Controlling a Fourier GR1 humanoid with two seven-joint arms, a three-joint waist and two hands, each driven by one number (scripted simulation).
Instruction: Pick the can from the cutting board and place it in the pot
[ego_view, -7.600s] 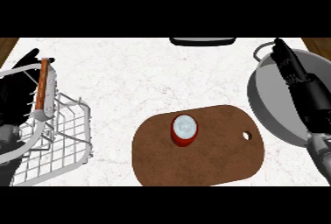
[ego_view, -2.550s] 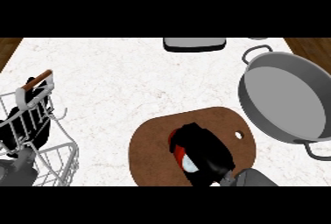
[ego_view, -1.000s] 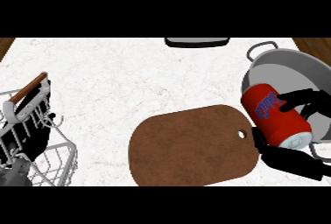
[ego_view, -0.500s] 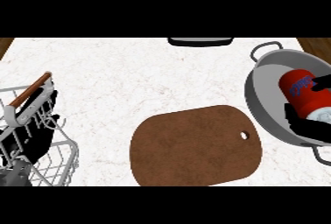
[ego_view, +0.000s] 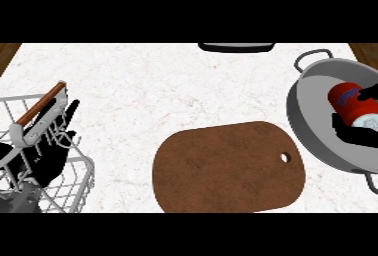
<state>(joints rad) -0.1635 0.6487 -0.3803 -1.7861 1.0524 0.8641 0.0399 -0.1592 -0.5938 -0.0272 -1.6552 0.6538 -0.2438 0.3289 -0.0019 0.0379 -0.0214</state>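
We see the can (ego_view: 348, 99) inside the pot (ego_view: 297, 117) at the view's right edge, lying on its side with its pale end toward the lower right. The right hand (ego_view: 353, 134) has black fingers curled round it from below and above, grasping it. We cannot tell whether the can touches the pot's floor.

The pot is a wide, smooth grey metal bowl with a thin loop handle at its top left. Its right side is cut off by the frame. Its left rim sits just beside the board's (ego_view: 229, 170) right edge, apart from it by a narrow strip of counter (ego_view: 170, 85).

The board is a rounded brown wooden slab, matte and faintly mottled, bare on top, with a small hole (ego_view: 285, 157) near its right edge. Its lower edge runs out of view.

The counter is white stone with faint veining. We find the widest open room across its middle and top, between the board and a dark rounded object (ego_view: 236, 47) at the far edge.

At the left stands a white wire rack (ego_view: 74, 180) with a brown wooden bar (ego_view: 40, 105). The left hand (ego_view: 46, 159) shows among the wires, fingers straight and pointing up, holding nothing.
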